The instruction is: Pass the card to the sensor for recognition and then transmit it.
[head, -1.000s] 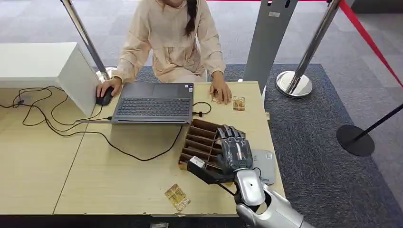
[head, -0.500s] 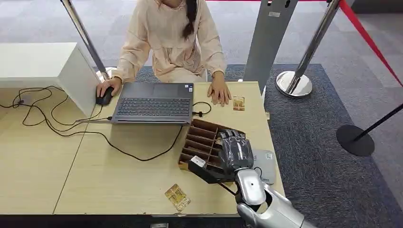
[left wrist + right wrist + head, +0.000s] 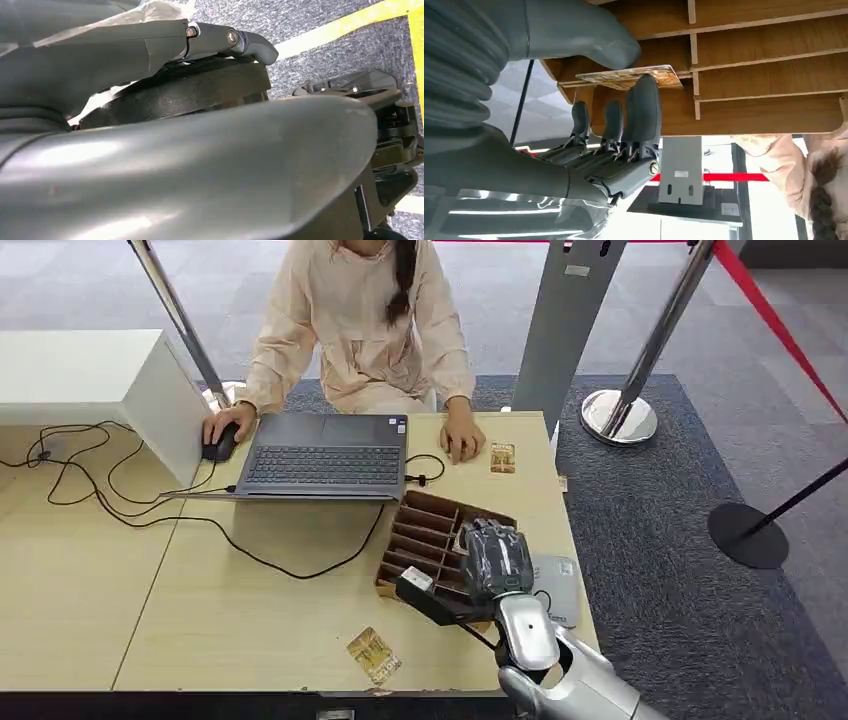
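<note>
- Over the brown wooden slotted card rack [image 3: 425,540] on the light wooden table [image 3: 250,620], you have the right hand [image 3: 497,558], its back turned up to the head camera.
- In the right wrist view the grey thumb [image 3: 589,40] and a dark finger [image 3: 642,107] pinch a gold-patterned card [image 3: 634,76] from its two faces, with the card lying at the edge of a rack divider; the other fingers are curled alongside, so you are gripping the card.
- Just beside the rack, on the side away from the laptop, a flat grey sensor pad [image 3: 556,585] lies partly under your right hand and wrist.
- Near the rack, toward the table's front edge, a second gold-patterned card [image 3: 374,655] lies flat on the table.
- Beyond the rack, a third small card [image 3: 502,457] lies on the table just beside the person's hand [image 3: 463,439].
- Behind the rack stands an open grey laptop [image 3: 325,458]; the person in a beige top [image 3: 360,320] sits behind it, the other hand on a black mouse [image 3: 219,443].
- Black cables [image 3: 90,485] trail across the table from the laptop side of the rack.
- Your left hand [image 3: 200,165]: the left wrist view is too close and dark for you to tell how its fingers lie.
</note>
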Controlling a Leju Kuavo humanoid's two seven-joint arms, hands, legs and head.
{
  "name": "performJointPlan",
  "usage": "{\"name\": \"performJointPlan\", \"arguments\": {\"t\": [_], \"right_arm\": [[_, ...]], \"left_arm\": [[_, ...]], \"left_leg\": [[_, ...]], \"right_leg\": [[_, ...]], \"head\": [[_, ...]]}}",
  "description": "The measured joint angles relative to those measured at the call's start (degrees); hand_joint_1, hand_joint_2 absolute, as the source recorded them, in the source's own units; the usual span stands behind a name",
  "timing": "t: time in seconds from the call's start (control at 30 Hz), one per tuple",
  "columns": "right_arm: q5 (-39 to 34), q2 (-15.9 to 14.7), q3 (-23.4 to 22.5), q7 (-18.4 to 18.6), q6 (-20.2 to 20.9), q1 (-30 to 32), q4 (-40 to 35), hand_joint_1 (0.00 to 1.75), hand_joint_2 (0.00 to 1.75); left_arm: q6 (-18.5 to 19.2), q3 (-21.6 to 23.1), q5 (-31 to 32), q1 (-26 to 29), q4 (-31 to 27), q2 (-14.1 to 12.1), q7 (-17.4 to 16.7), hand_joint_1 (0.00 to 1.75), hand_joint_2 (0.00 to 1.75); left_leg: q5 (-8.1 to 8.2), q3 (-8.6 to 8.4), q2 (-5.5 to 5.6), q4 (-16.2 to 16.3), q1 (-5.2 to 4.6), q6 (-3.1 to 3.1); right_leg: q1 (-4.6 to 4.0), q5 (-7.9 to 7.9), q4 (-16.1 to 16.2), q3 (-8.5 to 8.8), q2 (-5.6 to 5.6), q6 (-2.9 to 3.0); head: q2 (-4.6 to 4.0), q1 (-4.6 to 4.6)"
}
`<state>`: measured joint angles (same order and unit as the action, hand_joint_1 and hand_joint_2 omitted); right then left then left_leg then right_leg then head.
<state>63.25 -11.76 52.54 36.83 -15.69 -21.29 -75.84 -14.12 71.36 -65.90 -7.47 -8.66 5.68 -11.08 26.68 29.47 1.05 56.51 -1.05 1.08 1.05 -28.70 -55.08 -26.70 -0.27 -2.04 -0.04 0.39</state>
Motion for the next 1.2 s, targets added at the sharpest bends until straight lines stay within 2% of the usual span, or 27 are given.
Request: {"name": "performJointPlan", "arguments": {"t": [0.17, 0.3, 0.47, 1.2], "right_arm": [[-0.02, 0.0, 0.02, -0.33, -0.02, 0.0, 0.09, 0.79, 1.75], [-0.09, 0.0, 0.02, -0.55, -0.22, -0.01, 0.17, 0.61, 1.75], [-0.13, 0.0, 0.02, -0.96, -1.22, 0.0, 0.7, 0.52, 1.75], [-0.17, 0.26, 0.02, -1.18, -2.56, -0.83, 3.23, 0.65, 1.75]], "left_arm": [[0.0, 0.0, -0.04, 0.0, 0.0, 0.0, 0.0, 0.0, 0.0], [0.0, 0.0, -0.11, 0.01, 0.0, 0.0, 0.22, 0.0, 0.0], [0.0, 0.0, -0.15, 0.02, 0.0, 0.0, 0.37, 0.0, 0.0], [0.13, 0.0, 0.18, 0.05, 0.0, 0.0, 0.52, 0.0, 0.0]], "left_leg": [[0.0, 0.0, 0.0, 0.0, 0.0, 0.0], [0.0, 0.0, 0.0, 0.0, 0.0, 0.0], [0.0, 0.0, 0.0, 0.0, 0.0, 0.0], [0.0, -0.02, 0.0, 0.0, 0.0, 0.0]], "right_leg": [[0.0, 0.0, 0.0, 0.0, 0.0, 0.0], [0.0, 0.0, 0.0, 0.0, 0.0, 0.0], [0.0, 0.0, 0.0, 0.0, 0.0, 0.0], [0.0, 0.0, -0.01, 0.01, 0.0, 0.0]], "head": [[0.0, 0.0], [0.0, 0.0], [0.0, 0.0], [0.0, 0.0]]}}
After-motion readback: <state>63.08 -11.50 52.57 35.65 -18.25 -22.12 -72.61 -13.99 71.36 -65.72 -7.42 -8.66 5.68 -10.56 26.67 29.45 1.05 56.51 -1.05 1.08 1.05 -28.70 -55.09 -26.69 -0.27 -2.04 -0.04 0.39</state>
